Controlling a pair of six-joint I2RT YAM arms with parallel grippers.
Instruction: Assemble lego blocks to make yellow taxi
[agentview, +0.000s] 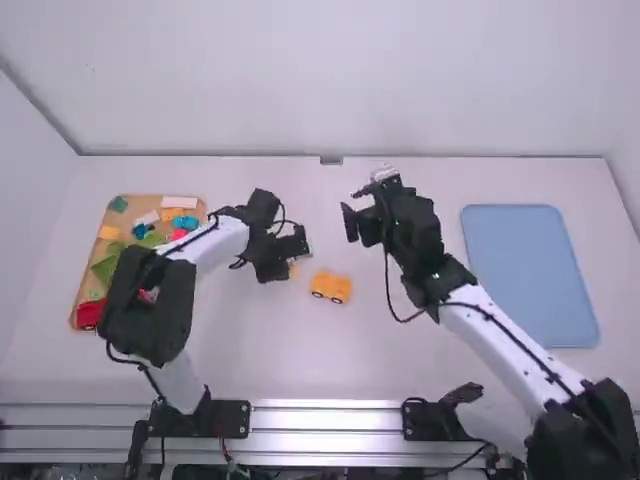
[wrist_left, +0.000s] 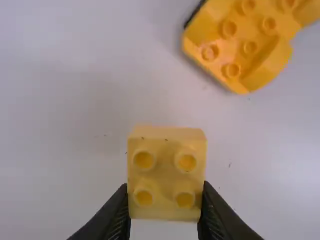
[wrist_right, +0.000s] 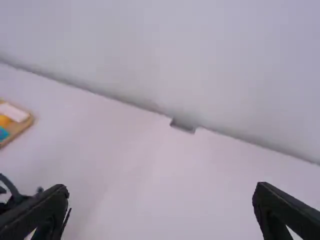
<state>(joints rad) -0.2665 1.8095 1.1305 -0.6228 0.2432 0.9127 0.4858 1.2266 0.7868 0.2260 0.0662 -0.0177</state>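
Counter (agentview: 250, 350): white
Left hand (agentview: 296, 258): grasping yellow block (wrist_left: 167, 175)
Right hand (agentview: 350, 207): released, fingers apart
Wheeled base (agentview: 331, 286): right of block

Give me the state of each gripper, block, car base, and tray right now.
Left gripper: fingers shut on the yellow block
Yellow block: held, studs showing
Right gripper: fingers open
Yellow car base: on its wheels, on the table
Wooden tray: loaded with blocks
Blue tray: empty
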